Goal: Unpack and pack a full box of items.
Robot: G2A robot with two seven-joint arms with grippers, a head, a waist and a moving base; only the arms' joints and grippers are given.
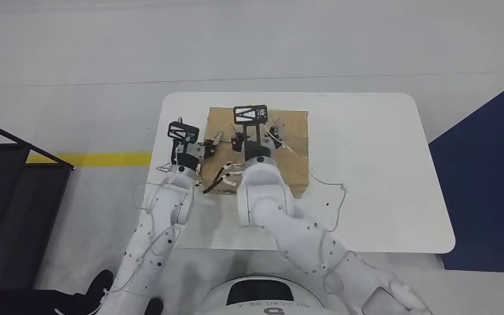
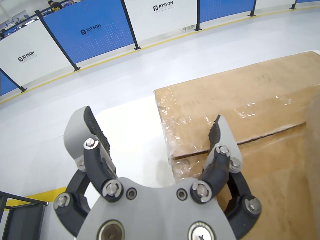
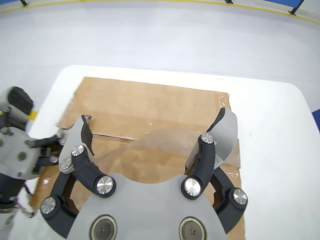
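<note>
A brown cardboard box (image 1: 293,150) lies on the white table (image 1: 370,173), its top flaps down and covered with clear tape. My right gripper (image 1: 256,138) hangs open over the box top (image 3: 150,101), its fingers (image 3: 86,133) spread across the middle seam, where a loose bit of clear tape (image 3: 165,138) arches up. My left gripper (image 1: 203,148) is open too and straddles the box's left edge (image 2: 237,101), one finger (image 2: 97,131) over the table and the other over the flap. The box's contents are hidden.
The table's right half (image 1: 378,157) has free room, and a thin cable (image 1: 337,197) trails over it. A black rack (image 1: 24,189) stands on the floor to the table's left. Fence panels (image 2: 100,26) line the far floor.
</note>
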